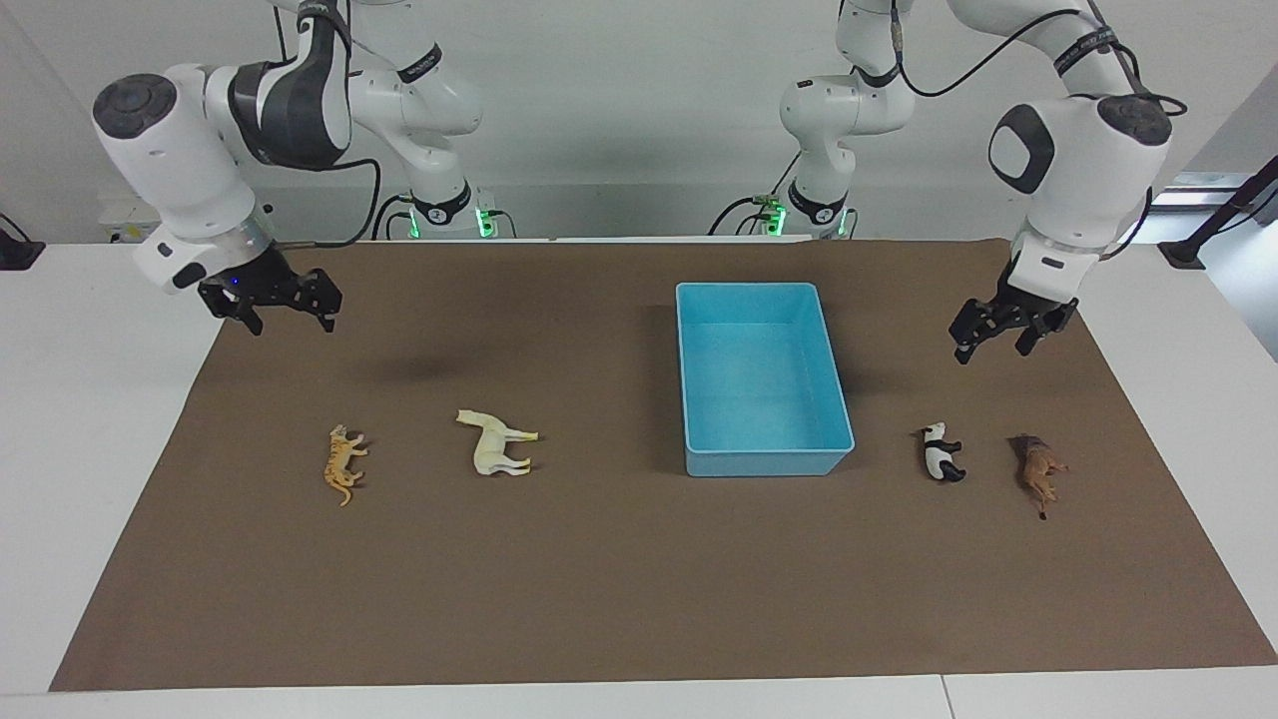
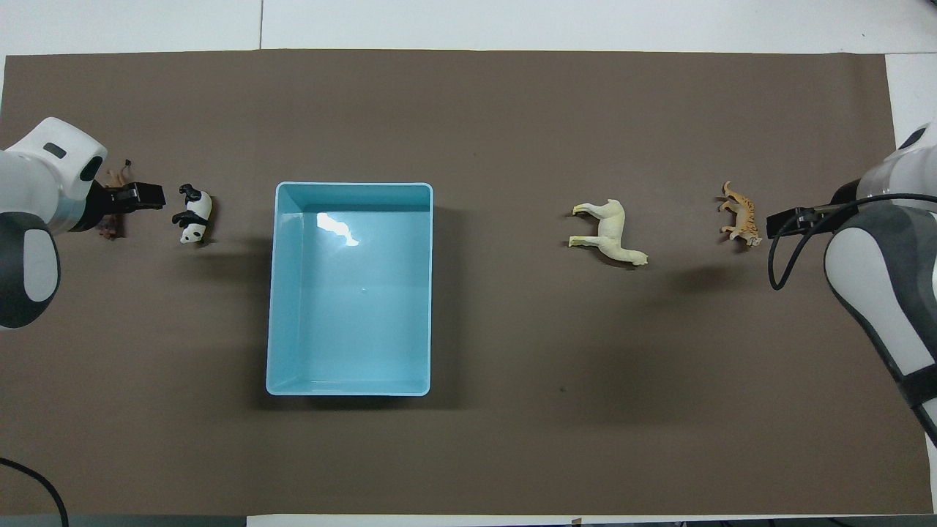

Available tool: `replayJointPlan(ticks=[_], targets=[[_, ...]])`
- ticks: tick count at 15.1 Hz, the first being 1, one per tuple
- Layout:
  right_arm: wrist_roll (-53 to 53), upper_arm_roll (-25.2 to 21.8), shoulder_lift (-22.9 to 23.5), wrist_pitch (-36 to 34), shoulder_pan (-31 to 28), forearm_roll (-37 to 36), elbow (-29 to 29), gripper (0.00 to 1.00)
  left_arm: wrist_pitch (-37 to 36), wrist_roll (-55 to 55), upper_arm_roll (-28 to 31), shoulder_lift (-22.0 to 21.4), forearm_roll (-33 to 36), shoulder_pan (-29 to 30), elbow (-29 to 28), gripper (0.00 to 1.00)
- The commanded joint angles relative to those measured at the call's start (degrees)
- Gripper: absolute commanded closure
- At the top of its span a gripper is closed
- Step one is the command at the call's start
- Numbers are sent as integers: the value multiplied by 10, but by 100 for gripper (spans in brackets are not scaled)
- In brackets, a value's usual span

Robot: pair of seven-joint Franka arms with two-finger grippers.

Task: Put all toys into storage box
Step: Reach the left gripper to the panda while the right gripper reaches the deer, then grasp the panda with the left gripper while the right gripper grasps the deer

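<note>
The light blue storage box [image 1: 764,463] stands empty in the middle of the brown mat; it also shows in the overhead view [image 2: 353,186]. All the toys lie on their sides on the mat. The orange tiger [image 1: 342,462] [image 2: 739,213] and cream horse [image 1: 496,443] [image 2: 609,233] lie toward the right arm's end. The panda [image 1: 940,452] [image 2: 194,214] and brown lion [image 1: 1036,469] [image 2: 112,176] lie toward the left arm's end. My left gripper [image 1: 996,343] [image 2: 146,196] hangs open and empty above the mat, partly covering the lion from overhead. My right gripper [image 1: 288,320] [image 2: 779,222] hangs open and empty beside the tiger.
The brown mat [image 1: 619,579] covers most of the white table [image 1: 90,399]. White table margins show at both ends and along the edge farthest from the robots. Cables trail from both arms.
</note>
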Motion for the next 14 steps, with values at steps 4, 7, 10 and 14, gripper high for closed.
replayJointPlan(ticks=[4, 7, 10, 14], targets=[[2, 1, 68, 108, 16, 0, 1, 0, 62, -187, 5, 49, 71, 0, -1, 0], [1, 1, 110, 165, 16, 0, 1, 0, 65, -210, 3, 51, 80, -7, -5, 0], [-8, 2, 125, 188, 12, 0, -4, 0, 63, -214, 0, 50, 73, -8, -6, 0], [-14, 2, 126, 214, 10, 0, -32, 0, 57, -153, -2, 43, 64, -10, -4, 0]])
